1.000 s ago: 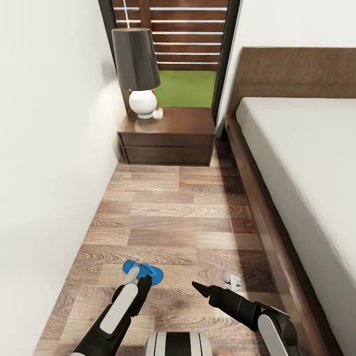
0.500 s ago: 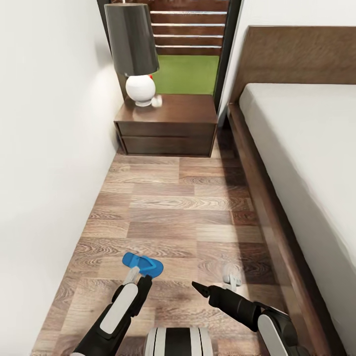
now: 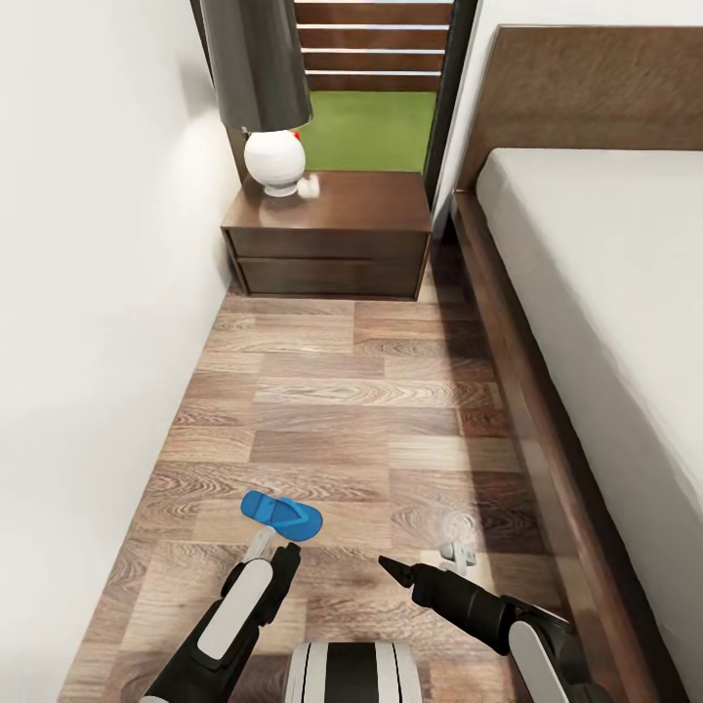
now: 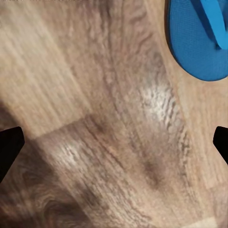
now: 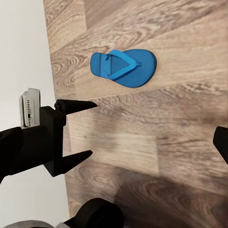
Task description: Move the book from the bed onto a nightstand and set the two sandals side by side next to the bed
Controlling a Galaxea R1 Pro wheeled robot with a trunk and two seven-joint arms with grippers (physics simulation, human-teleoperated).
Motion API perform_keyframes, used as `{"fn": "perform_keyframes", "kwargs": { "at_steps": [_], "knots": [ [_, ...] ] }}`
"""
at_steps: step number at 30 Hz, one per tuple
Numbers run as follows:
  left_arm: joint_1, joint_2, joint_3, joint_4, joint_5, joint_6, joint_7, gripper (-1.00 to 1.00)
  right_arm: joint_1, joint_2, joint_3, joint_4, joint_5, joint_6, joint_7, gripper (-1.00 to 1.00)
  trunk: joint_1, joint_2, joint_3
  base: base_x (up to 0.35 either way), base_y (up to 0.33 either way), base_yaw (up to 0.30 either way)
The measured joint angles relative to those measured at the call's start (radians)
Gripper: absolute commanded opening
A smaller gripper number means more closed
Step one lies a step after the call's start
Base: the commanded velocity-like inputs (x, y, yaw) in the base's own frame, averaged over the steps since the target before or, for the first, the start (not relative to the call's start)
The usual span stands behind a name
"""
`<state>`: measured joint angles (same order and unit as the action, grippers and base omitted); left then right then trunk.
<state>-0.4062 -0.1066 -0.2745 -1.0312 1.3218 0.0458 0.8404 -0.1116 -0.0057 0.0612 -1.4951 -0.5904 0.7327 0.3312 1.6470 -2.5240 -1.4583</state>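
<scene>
**A:** Start with the pincers. What are they doing?

**B:** The left pincer [image 3: 266, 555] sits low in the frame, left of centre, pointing down at the floor [image 3: 371, 410]. In the right wrist view its two dark fingers are spread with nothing between them, so it is parted and empty. The right pincer [image 3: 395, 569] is low and just right of centre; in its own view one dark tip shows at each side edge with planks, the sandal and the left pincer seen between, so I judge it wide apart and empty too.

**B:** Both held out low and forward, probably to be ready for a pick from the floor.

**A:** And the sandal?

**B:** One blue sandal [image 3: 281, 516] lies flat on the floor, strap up, just above the left pincer in the head view, near but not touching it. It sits towards the white wall [image 3: 88, 322] on the left, well apart from the bed [image 3: 605, 293] along the right edge. That is likely why it needs moving: it belongs next to the bed.

**A:** The other sandal, the book?

**B:** I cannot place either. A small pale thing on the floor by the right pincer is too small to identify.

**A:** Further out?

**B:** The nightstand [image 3: 332, 239] stands at upper centre, between wall and bed, with a lamp [image 3: 264, 107] on its left part; the rest of its top looks free, so a book could go there.
</scene>
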Motion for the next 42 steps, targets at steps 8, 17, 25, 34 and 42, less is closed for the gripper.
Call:
{"fn": "perform_keyframes", "kwargs": {
  "at_steps": [8, 17, 25, 34, 42],
  "knots": [
    [0.000, 0.000, -0.003, 0.000, 0.000, 0.001, -0.001, 1.00, 0.000, 0.000, 0.000, 0.000, 0.000, 0.000, 0.000, 1.00, 0.000, 0.000, 0.000, 0.036, -0.034, 0.000],
    [0.000, 0.001, -0.004, 0.000, 0.000, 0.002, -0.059, 1.00, 0.000, 0.000, 0.000, 0.000, 0.000, 0.000, 0.000, 1.00, 0.000, 0.000, 0.000, 0.099, -0.081, 0.000],
    [0.000, 0.001, -0.005, 0.000, 0.000, 0.003, -0.065, 1.00, 0.000, 0.000, 0.000, 0.000, 0.000, 0.000, 0.000, 1.00, 0.000, 0.000, 0.000, 0.040, 0.002, 0.000],
    [0.000, 0.001, -0.005, 0.000, 0.000, 0.005, -0.066, 1.00, 0.000, 0.000, 0.000, 0.000, 0.000, 0.000, 0.000, 1.00, 0.000, 0.000, 0.000, 0.152, 0.032, 0.000],
    [0.000, 0.001, -0.005, 0.000, 0.000, 0.005, -0.066, 1.00, 0.000, 0.000, 0.001, 0.000, 0.000, 0.000, 0.000, 1.00, 0.000, 0.000, 0.000, 0.014, 0.002, 0.000]
  ]
}}
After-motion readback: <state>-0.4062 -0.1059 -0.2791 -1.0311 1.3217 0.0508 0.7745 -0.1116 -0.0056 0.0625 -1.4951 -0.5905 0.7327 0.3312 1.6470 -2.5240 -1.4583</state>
